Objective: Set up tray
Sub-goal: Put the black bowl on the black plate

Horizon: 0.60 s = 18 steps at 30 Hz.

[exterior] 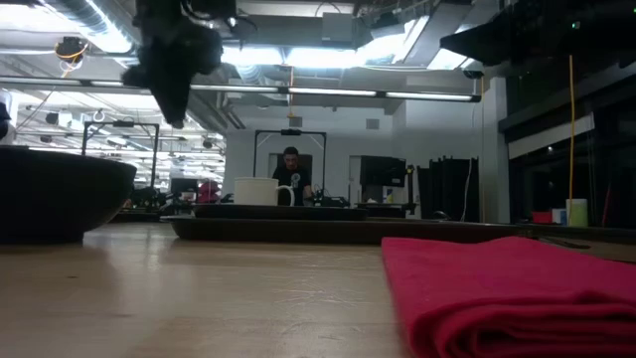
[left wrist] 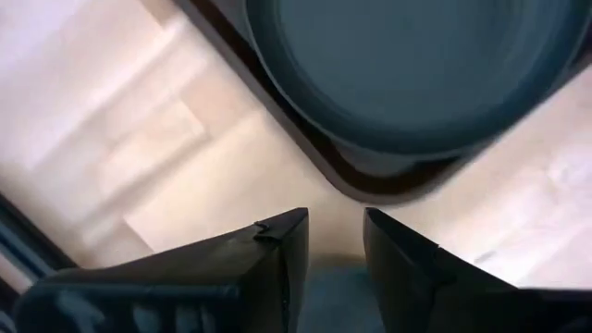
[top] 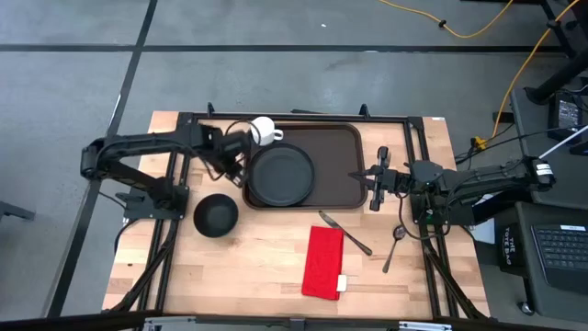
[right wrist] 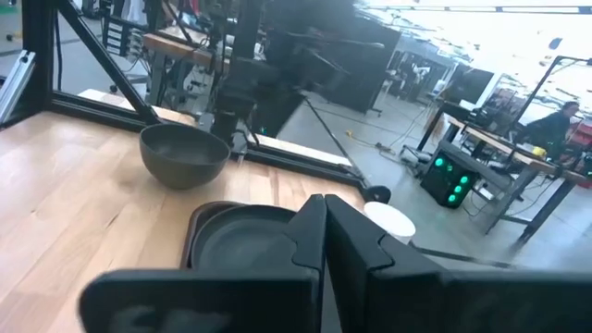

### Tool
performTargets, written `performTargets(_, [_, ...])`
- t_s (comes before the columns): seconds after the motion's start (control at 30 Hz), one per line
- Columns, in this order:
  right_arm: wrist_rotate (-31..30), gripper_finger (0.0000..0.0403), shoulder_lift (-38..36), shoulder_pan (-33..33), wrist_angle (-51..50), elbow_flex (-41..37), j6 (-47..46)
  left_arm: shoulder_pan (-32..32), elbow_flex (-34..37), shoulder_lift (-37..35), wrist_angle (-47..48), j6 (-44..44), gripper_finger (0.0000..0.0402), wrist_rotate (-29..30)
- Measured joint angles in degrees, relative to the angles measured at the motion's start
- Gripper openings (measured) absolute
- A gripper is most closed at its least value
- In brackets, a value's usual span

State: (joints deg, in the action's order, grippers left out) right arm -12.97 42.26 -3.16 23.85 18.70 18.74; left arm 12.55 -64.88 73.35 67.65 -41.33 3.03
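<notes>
Clearly, the large dark brown rectangular tray with rounded corners and a raised rim lies at the far middle of the pale wooden table. Inside it, on its left half, sits a round black plate; the right half of the tray is bare. A white mug stands at the far left corner of the tray, but from above I cannot tell whether it is inside the rim or just outside.

A round black bowl stands on the wood near the tray's left end, and nothing can be seen in it. A red folded cloth napkin lies nearer the front, with a metal knife and a metal spoon to its right.

The left gripper is at the tray's left edge. Its wrist view shows the two dark fingers a narrow gap apart, holding nothing, above bare wood just beside the rim.

The right gripper is at the right edge of the tray; its fingers are pressed together at the tips, and the rim there is hidden from me.

The low and right wrist views show the smooth matte side of the bowl and a person far behind.
</notes>
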Motion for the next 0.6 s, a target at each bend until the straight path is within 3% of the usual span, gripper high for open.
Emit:
performTargets(0.37, [0.0, 0.0013, 0.0, 0.0, 0.1, 0.0, 0.8, -21.1, 0.0, 2.0, -0.1, -26.2, 0.0097, 2.0])
performTargets(0.6, [0.0, 0.0013, 0.0, 0.0, 0.2, 0.0, 0.8, -28.6, 0.0, 5.4, -0.3, -33.4, 0.0097, 1.2])
